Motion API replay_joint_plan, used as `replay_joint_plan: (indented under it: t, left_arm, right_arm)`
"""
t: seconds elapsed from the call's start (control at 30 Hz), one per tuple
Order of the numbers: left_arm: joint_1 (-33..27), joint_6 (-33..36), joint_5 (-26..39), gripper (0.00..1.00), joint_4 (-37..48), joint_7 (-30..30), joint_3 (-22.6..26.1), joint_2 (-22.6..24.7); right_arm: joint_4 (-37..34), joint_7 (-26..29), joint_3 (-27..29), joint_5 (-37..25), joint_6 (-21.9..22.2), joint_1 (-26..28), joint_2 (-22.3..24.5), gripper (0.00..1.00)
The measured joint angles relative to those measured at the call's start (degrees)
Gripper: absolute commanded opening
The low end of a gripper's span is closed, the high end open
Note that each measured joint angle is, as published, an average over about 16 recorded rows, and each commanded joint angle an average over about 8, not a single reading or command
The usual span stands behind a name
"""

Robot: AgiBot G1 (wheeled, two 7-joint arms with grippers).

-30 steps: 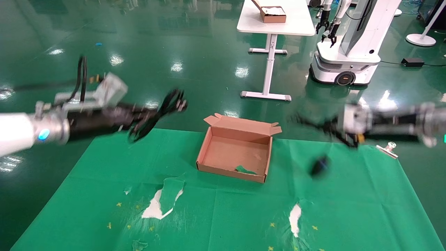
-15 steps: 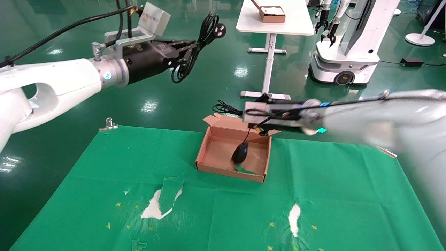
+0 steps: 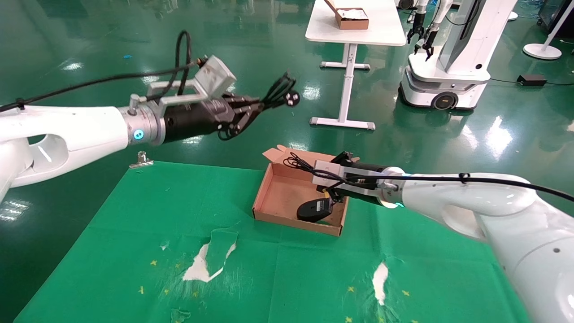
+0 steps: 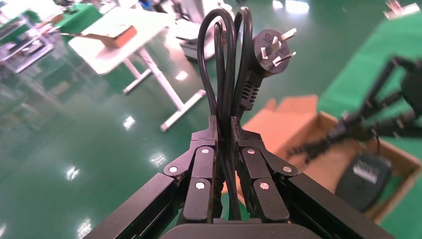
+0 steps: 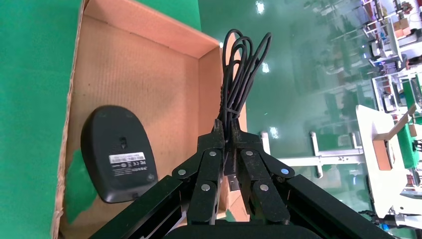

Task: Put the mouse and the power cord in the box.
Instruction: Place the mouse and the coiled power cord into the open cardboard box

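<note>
The mouse (image 3: 314, 209) (image 5: 118, 153) lies underside up, white label showing, in the near right corner of the box (image 3: 287, 193) (image 5: 149, 84), partly over a green scrap. My right gripper (image 3: 316, 167) (image 5: 226, 127) hovers over the box's right side, shut on the mouse's thin cable bundle (image 3: 293, 161) (image 5: 239, 74). My left gripper (image 3: 258, 105) (image 4: 224, 124) is high in the air, left of and beyond the box, shut on the looped power cord (image 3: 279, 89) (image 4: 226, 64). The cord's three-pin plug (image 4: 271, 47) sticks out past the fingertips.
The green cloth (image 3: 134, 224) has torn white patches (image 3: 204, 262) (image 3: 379, 278) near the front. A metal clip (image 3: 141, 159) holds its far left edge. Beyond the table stand a white table (image 3: 354, 31) with a brown box (image 3: 352, 18) and another robot (image 3: 448, 58).
The right gripper swung left from over the cloth to the box; the hanging mouse came down onto the box floor. The left gripper, still holding the cord, rose, then came lower and nearer the box.
</note>
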Motion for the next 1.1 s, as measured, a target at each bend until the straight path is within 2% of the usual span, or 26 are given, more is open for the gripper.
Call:
replay_joint_plan:
  t: [0.23,0.43,0.57,0.73,0.77,0.9,1.0,1.03,1.1]
  left_arm:
    - [1.41,0.33,1.59,0.00,-0.76,2.77,1.23,0.99]
    - [4.08,-0.41,2.16,0.00,-3.77,3.07,2.73,2.40]
    - [6.62,-0.84,2.05,0.00,-7.41,1.84,4.71,3.05]
    - [9.78,-2.11,1.27,0.01,-12.48,-1.36,7.83,3.37]
    - [10.32,-2.47,1.03,0.08,-13.44,-2.08,8.46,3.39]
    - [11.98,-3.89,0.07,0.58,-16.48,-4.55,10.65,3.38]
    - [12.68,-4.98,-0.49,0.95,-17.72,-5.84,11.71,3.37]
    - [12.81,-5.32,-0.65,1.00,-17.95,-6.18,11.92,3.37]
    - [12.96,-5.83,-0.85,1.00,-18.25,-6.60,12.19,3.38]
  right_arm:
    - [0.46,0.13,-1.58,1.17,0.26,0.37,0.44,1.00]
    - [-0.23,-1.49,-2.03,2.14,-0.98,3.54,2.74,1.00]
    - [-0.57,-3.08,-1.74,2.99,-4.94,7.27,6.08,1.00]
    - [-0.90,-5.15,-1.22,3.95,-12.44,12.09,10.61,1.00]
    - [-0.90,-5.51,-1.12,4.14,-14.23,12.96,11.47,1.00]
    - [-0.85,-6.59,-0.74,4.89,-20.58,15.54,14.25,1.00]
    - [-0.96,-7.06,-0.59,5.28,-23.77,16.44,15.29,1.00]
    - [-1.05,-7.17,-0.57,5.35,-24.37,16.56,15.41,1.00]
    - [-1.20,-7.29,-0.54,5.42,-24.99,16.71,15.51,1.00]
